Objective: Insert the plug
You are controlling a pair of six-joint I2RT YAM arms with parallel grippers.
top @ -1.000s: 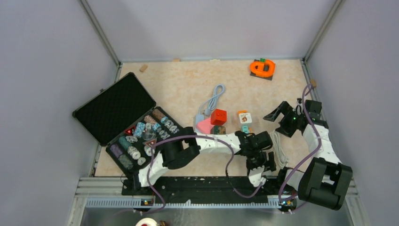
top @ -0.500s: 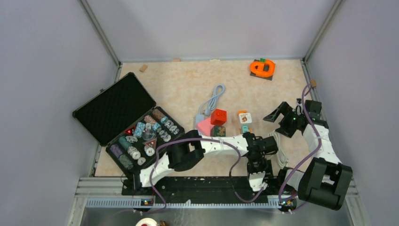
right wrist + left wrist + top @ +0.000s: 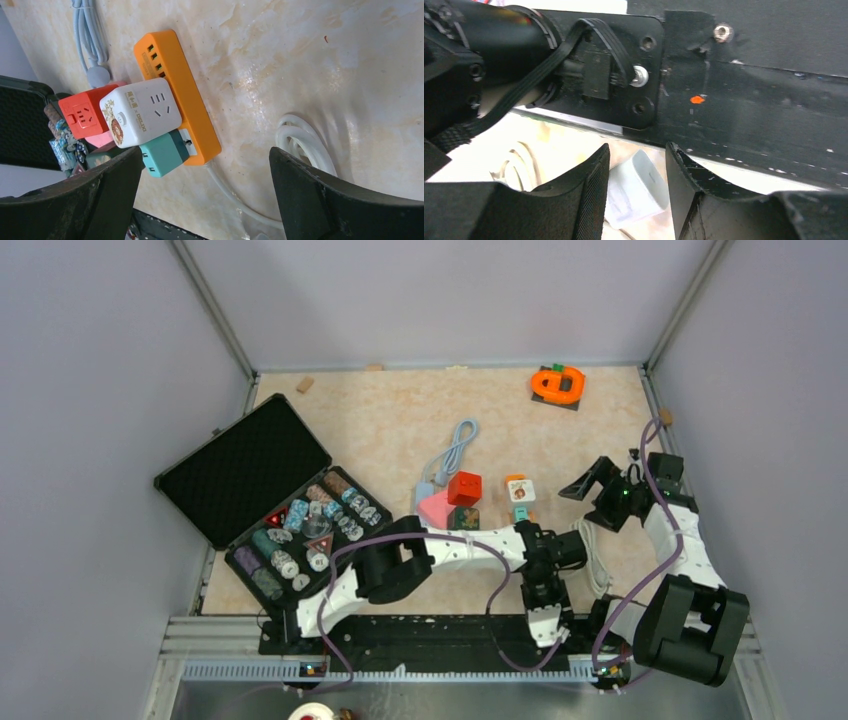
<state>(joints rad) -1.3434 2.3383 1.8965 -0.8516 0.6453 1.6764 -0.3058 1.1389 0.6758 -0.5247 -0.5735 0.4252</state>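
A white plug lies at the table's near edge, against the black base rail. My left gripper has its jaws part open over the plug. In the top view my left gripper points down over that spot and hides the plug. The orange power strip carries a white cube adapter and a teal adapter. It also shows in the top view. My right gripper is wide open and empty above the table to the right of the strip, and shows in the top view.
The strip's white cable coil lies between the two grippers. A red cube, a pink block and a blue cable sit left of the strip. An open black case of chips is at left. An orange object is at the far right.
My left gripper has swung toward the near edge and turned down over the plug, and its jaws have narrowed. The right arm has not moved.
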